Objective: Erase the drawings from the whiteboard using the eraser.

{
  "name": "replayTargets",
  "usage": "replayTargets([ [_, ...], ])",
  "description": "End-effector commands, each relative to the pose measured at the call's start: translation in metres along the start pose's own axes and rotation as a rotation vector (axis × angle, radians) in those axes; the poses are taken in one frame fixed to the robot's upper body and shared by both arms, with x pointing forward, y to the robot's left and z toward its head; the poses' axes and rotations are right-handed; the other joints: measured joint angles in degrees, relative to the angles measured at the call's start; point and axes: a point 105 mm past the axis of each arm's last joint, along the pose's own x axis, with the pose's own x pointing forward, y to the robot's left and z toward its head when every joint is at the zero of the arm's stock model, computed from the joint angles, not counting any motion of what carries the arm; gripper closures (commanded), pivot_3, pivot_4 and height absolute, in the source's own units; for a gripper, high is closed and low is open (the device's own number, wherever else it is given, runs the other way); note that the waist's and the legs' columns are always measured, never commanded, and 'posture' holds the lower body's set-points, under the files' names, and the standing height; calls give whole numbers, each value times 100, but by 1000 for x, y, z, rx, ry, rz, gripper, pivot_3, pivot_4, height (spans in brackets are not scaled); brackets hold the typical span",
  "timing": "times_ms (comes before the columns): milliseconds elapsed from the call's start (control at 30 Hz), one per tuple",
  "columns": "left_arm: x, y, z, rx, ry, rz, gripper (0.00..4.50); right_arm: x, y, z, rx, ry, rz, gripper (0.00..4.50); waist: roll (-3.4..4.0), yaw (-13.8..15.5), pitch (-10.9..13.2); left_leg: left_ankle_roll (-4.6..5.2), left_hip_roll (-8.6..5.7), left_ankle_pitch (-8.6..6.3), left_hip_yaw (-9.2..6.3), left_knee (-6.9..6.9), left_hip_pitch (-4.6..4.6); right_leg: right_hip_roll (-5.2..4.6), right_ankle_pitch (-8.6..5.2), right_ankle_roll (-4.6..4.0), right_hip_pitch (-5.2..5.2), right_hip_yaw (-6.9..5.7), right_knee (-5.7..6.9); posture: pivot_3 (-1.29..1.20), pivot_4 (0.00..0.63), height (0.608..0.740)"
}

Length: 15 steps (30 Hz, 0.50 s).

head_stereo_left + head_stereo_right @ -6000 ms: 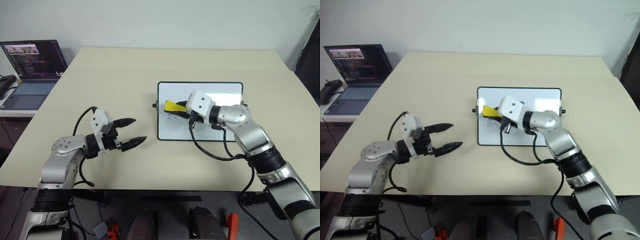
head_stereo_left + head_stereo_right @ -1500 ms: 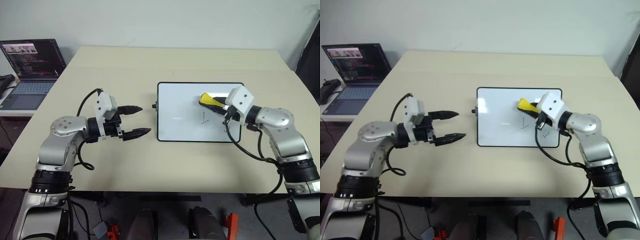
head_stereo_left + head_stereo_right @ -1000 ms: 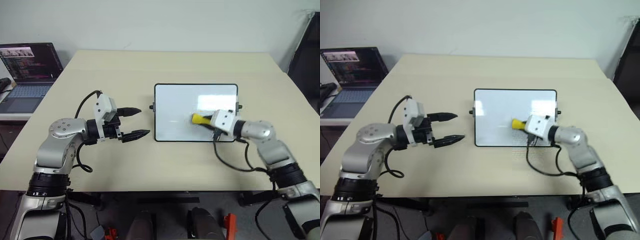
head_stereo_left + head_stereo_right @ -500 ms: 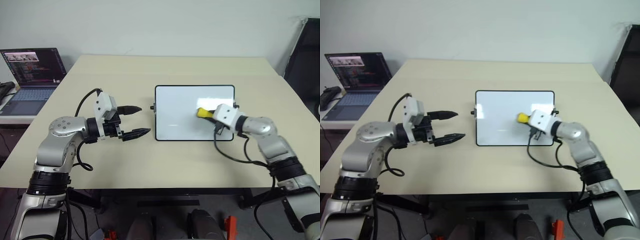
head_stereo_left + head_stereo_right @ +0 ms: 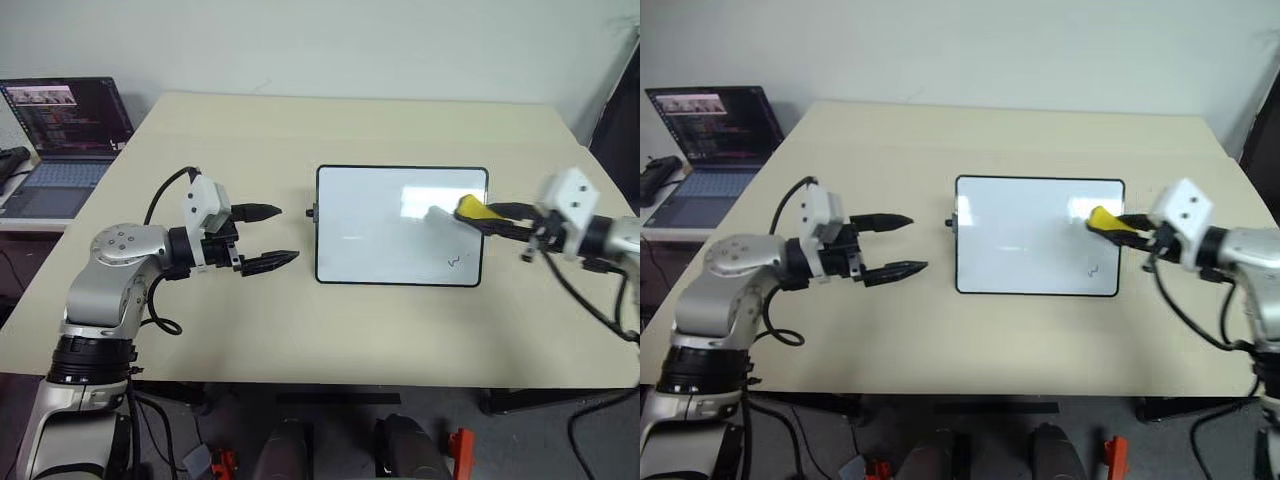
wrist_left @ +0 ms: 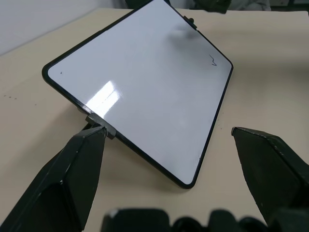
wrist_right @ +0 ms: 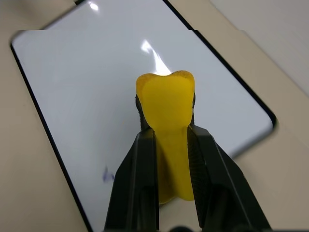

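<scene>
- Landmark: the whiteboard [image 5: 401, 226] lies flat on the table [image 5: 300, 330], long sides running across the robot's front, a small black knob on each short side.
- Drawings: one small black scribble [image 5: 455, 262] is visible near the board's near right corner. The rest of the surface reads clean apart from glare. By my judgement this is the only mark left to erase.
- Right gripper [image 5: 1118, 224]: jaws clamped tight on the eraser [image 5: 1102, 219], gripping its narrow end so that the broad yellow end projects past the fingertips. That hold leaves the working face free to meet the board.
- Eraser position: over the board's right short edge, toward the far corner, and apparently raised clear of the surface; contact cannot be confirmed from the head views. The right wrist view shows the board beneath it at a distance.
- Left gripper [image 5: 270, 237]: jaws spread wide, holding nothing, hovering just off the board's left short side and pointing at it. The left wrist view shows the left knob close by one fingertip [image 6: 72, 174], not touching. The placement suggests readiness to brace the board against sliding.
- Other: an open laptop [image 5: 62, 140] stands on a side surface well away from the board's left side, clear of the work.
- Next step, as a judgement: bring the eraser down toward the near right corner and wipe the remaining scribble.
</scene>
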Motion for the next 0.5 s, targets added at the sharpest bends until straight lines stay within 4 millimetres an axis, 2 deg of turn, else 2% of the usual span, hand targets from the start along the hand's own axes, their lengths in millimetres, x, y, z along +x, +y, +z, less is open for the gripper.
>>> replayTargets([
  [33, -8, 4, 10, 47, -14, 22, 0, -33, -11, -10, 29, 41, -69, 3985, 0, 3, 0, 0, 0, 0, 0, 0, 1, 0, 0, 0, 1, 0, 0, 0, 150, 740],
  [300, -12, 5, 1, 27, 14, 28, 0, -50, -4, -31, 52, 142, -84, 3985, 5, -108, 2, 1, 6, 1, 23, 3, 20, 6, -1, 1, 3, 20, 14, 0, 150, 740],
  [500, -11, 3, 0, 22, 16, 20, 0, -50, -2, -31, 46, 149, -73, 4020, 5, -85, 2, 1, 5, 1, 22, 6, 17, 5, 0, 3, 4, 19, 13, 0, 150, 740],
])
